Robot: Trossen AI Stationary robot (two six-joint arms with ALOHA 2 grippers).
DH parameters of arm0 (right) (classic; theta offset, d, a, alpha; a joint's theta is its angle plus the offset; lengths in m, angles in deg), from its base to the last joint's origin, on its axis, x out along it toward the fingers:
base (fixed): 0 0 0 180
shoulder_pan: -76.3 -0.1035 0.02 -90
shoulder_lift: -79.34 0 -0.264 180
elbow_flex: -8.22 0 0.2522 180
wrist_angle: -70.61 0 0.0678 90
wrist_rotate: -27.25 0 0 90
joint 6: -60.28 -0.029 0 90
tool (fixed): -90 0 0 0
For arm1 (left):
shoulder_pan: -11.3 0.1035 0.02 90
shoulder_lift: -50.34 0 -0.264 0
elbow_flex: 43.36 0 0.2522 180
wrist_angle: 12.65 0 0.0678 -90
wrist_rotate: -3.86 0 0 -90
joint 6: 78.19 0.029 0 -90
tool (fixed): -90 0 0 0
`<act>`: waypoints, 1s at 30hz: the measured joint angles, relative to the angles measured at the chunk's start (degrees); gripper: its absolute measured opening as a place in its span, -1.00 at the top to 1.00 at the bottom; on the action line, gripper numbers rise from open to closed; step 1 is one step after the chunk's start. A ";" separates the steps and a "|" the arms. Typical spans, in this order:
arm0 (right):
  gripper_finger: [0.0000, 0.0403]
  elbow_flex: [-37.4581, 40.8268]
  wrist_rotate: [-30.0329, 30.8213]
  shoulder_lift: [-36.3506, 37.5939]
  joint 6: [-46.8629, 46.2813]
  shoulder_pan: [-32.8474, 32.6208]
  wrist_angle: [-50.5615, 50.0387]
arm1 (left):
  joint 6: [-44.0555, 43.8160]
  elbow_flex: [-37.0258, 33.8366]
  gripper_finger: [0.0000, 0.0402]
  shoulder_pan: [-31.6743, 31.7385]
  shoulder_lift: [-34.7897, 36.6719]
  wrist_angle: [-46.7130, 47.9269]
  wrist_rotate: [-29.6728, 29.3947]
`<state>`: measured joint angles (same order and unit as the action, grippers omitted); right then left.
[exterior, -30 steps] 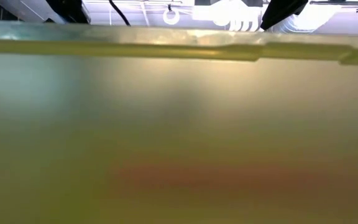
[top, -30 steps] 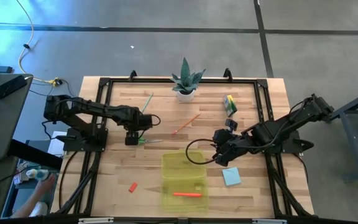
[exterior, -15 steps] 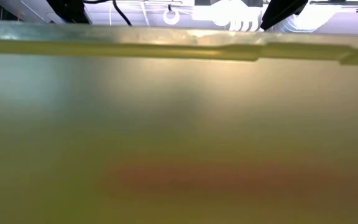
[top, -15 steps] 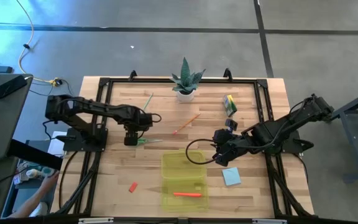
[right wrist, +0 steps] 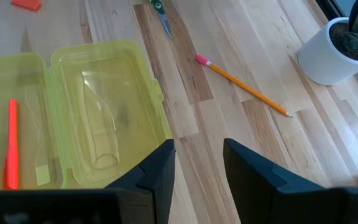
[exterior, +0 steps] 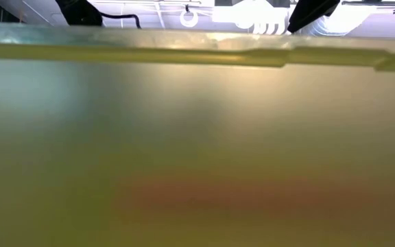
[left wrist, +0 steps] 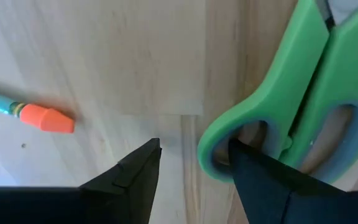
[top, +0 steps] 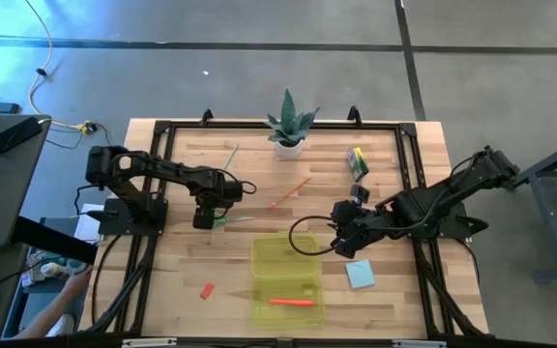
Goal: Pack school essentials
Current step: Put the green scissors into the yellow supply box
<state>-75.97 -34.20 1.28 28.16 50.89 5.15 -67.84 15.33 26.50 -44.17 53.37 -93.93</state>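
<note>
Left gripper (left wrist: 191,165), fingers apart, has descended over the green-handled scissors (left wrist: 291,106) left of centre in the high view; one finger sits inside a handle loop. Arm base has shifted. Grasp judged imminent. Right gripper (right wrist: 197,162) waits, parted, beside the plastic case (right wrist: 104,118).

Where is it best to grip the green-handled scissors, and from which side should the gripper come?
Probably at the handle, from straight above. The green-handled scissors lie flat on the table, so only a top-down pinch fits. The left gripper is already open with one finger inside a handle loop and the other outside, astride its thick rim; the thin blades would likely slip.
</note>
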 joint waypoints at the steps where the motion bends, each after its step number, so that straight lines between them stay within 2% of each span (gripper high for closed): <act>1: 0.36 0.00 -0.01 0.00 0.00 0.00 -0.03 | 0.29 -0.02 0.16 0.00 -0.05 -0.08 0.04; 4: 0.36 0.00 0.00 0.00 -0.01 0.00 -0.11 | 0.91 -0.08 0.34 -0.01 -0.09 -0.19 0.50; 10: 0.36 0.00 0.00 0.00 -0.04 0.00 -0.13 | 0.83 -0.24 0.85 -0.04 0.01 -0.25 2.33; 12: 0.36 0.00 -0.01 0.00 -0.04 -0.01 -0.13 | 0.79 -0.24 0.94 -0.04 0.03 -0.25 2.80; 20: 0.36 0.00 0.00 0.00 -0.21 0.00 -0.13 | -1.18 -0.44 0.89 -0.37 1.08 -0.20 2.51; 30: 0.36 0.00 0.00 0.00 -1.53 0.00 -0.12 | -7.24 0.95 0.94 -1.70 11.79 -0.41 1.73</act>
<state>-75.97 -34.20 1.28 26.63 50.89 5.03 -75.08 16.28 24.81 -32.38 52.96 -92.20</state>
